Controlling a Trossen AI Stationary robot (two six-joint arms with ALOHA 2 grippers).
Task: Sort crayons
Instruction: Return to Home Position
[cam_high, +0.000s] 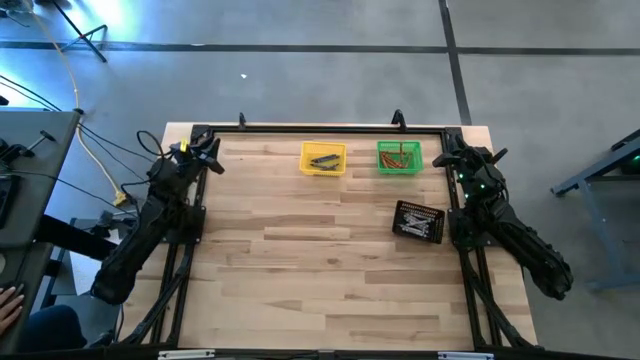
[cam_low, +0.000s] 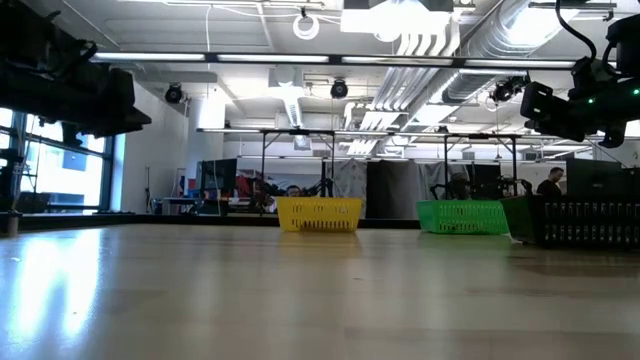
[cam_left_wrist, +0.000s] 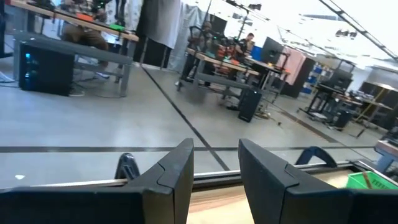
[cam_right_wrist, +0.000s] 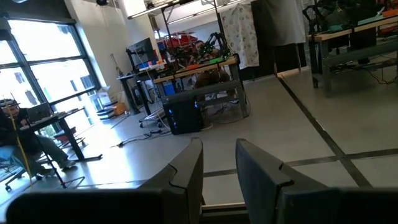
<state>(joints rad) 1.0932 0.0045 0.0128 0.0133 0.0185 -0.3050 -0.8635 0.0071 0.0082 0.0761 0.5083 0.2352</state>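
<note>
Grey-blue crayons lie in the yellow bin, and orange-brown crayons lie in the green bin; both bins stand near the table's far edge. Pale silvery crayons lie in the black ribbed tray at the right. My left gripper hangs level over the table's far left corner, open, with nothing between its fingers. Over the far right corner my right gripper also stands open and empty. Neither gripper is close to a crayon.
A black frame rail runs along the table's far edge and down both sides. The bare wooden tabletop stretches from the bins to the near edge. In the low view the bins and tray stand in a row.
</note>
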